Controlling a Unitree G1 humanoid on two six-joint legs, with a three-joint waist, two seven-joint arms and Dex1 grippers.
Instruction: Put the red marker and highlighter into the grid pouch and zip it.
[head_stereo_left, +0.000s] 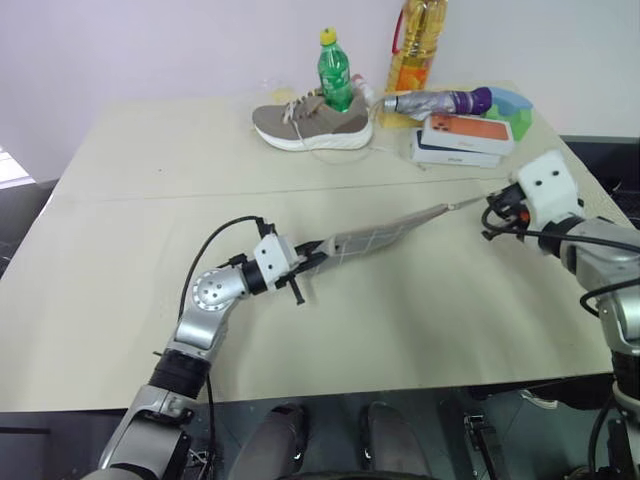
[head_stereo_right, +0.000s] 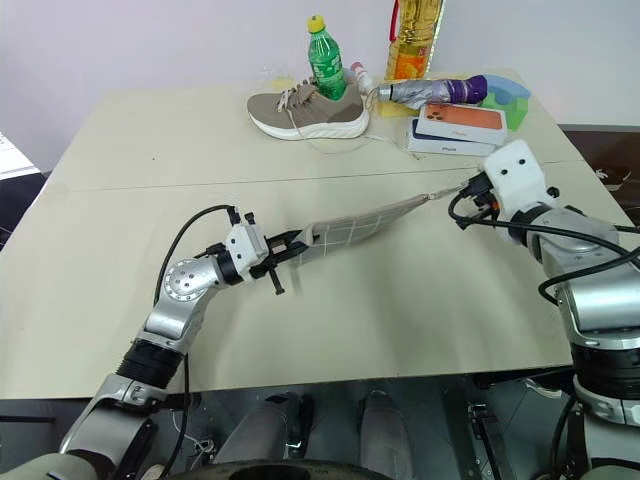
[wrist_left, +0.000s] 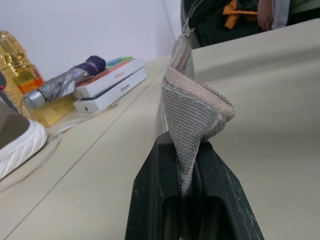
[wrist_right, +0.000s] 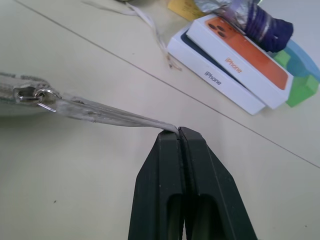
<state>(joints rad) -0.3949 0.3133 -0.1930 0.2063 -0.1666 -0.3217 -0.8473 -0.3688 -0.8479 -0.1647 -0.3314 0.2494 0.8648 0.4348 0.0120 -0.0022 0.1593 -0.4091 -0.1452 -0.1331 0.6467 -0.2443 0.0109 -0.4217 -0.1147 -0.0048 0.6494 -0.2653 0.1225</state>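
Observation:
The grid pouch (head_stereo_left: 385, 232), grey fabric with white lines, hangs stretched just above the table between my two grippers. My left gripper (head_stereo_left: 312, 258) is shut on the pouch's left end, and the left wrist view shows the fabric corner (wrist_left: 192, 115) pinched between its black fingers (wrist_left: 150, 195). My right gripper (wrist_right: 179, 131) is shut on the grey-white pull strap (wrist_right: 110, 115) that runs from the metal zipper slider (wrist_right: 32, 94) at the pouch's right end. The red marker and the highlighter are out of view.
At the table's back stand a tan shoe (head_stereo_left: 312, 122), a green bottle (head_stereo_left: 334, 70), a yellow oil bottle (head_stereo_left: 418, 45), a folded umbrella (head_stereo_left: 440, 101), stacked phone boxes (head_stereo_left: 460, 138) and a green box (head_stereo_left: 515, 108). A seam (head_stereo_left: 250, 190) crosses the tabletop.

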